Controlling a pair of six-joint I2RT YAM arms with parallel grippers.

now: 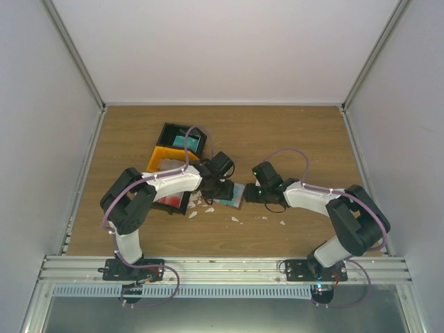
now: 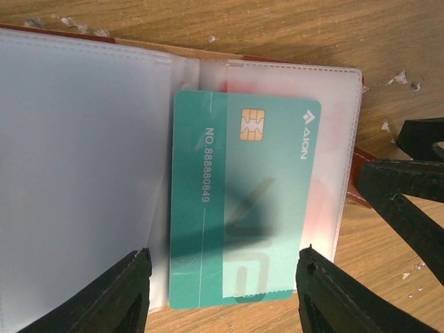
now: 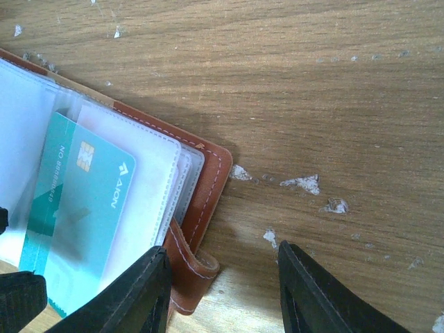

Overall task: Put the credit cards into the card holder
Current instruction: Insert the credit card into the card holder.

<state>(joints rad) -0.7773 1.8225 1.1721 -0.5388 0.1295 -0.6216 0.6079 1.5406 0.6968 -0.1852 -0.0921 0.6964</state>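
Observation:
The card holder point(image 3: 208, 182) lies open on the wood, brown leather with clear plastic sleeves point(image 2: 83, 166). A teal credit card point(image 2: 243, 201) lies on its right-hand page, its right part tucked under a clear sleeve. My left gripper point(image 2: 223, 281) is open, its fingers standing either side of the card's near end without touching it. My right gripper point(image 3: 220, 281) is open at the holder's corner, its left finger point(image 3: 132, 298) over the leather strap and bare wood between the jaws. From above, both grippers meet over the holder point(image 1: 231, 196). Red cards point(image 1: 170, 202) show beneath the left arm.
A black-and-orange compartment tray point(image 1: 161, 155) stands behind the left arm, with something teal point(image 1: 184, 142) in its far compartment. Small white scraps point(image 3: 303, 183) are scattered on the wood around the holder. Grey walls enclose the table on three sides.

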